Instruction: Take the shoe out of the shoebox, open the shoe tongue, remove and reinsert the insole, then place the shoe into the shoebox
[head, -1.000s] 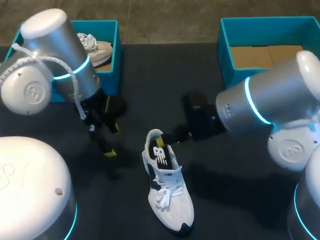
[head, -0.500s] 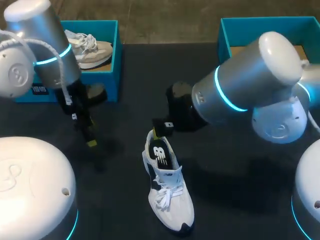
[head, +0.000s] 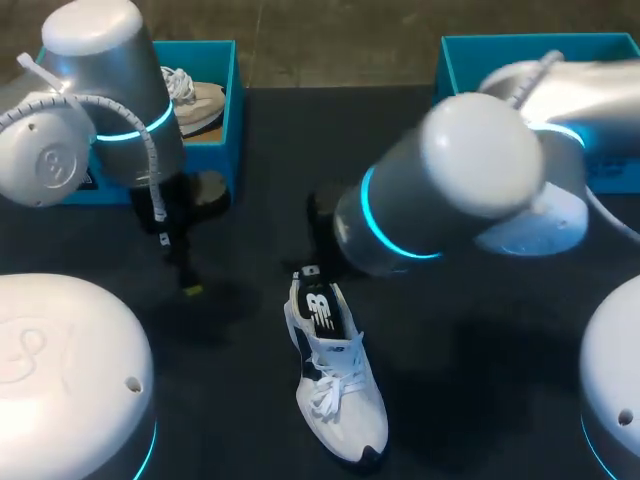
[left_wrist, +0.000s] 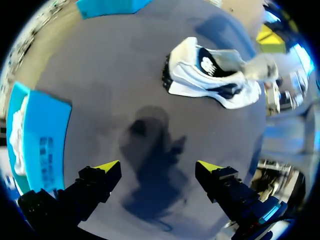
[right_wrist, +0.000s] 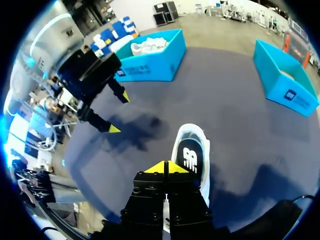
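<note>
Right tool (right_wrist: 165, 167): tips pressed together, nothing held, poised just above the heel opening of the shoe (right_wrist: 192, 134). The shoe stands sole-down on the desk (head: 260, 180), well apart from the right-hand shoebox (head: 450, 70).

Left tool (left_wrist: 157, 167): spread wide, empty, over bare desk, away from the shoe.

Risk: the shoe is unbraced, so closed tips pushing in may slide or tip it rather than catch the insole (right_wrist: 189, 159).

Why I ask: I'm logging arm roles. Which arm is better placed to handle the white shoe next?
Right, most likely. The right gripper hangs just above the heel of the shoe, fingers shut. The left gripper is open over bare table, with the shoe well to the right of it.
</note>
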